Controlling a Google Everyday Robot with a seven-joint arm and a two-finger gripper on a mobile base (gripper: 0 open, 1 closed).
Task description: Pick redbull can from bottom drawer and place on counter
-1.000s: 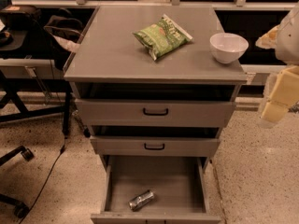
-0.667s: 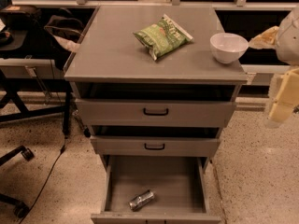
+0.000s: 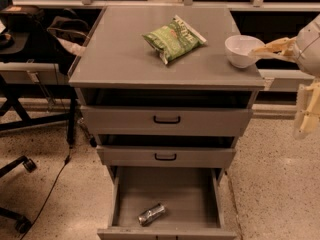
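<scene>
The redbull can lies on its side on the floor of the open bottom drawer, near its front left. The grey counter tops the cabinet. My gripper is at the right edge of the view, beside the cabinet's right side well above counter height, far above and to the right of the can. Its two cream fingers stand wide apart and hold nothing: one finger reaches left to the rim of the white bowl, and the other hangs down.
A green snack bag and a white bowl sit on the counter. Two upper drawers with black handles are slightly pulled out. A black chair and a table with cables stand to the left. The floor is speckled.
The upper finger has reached left toward the bowl. The lower finger has shifted a little right and down. The can and the drawers have not moved.
</scene>
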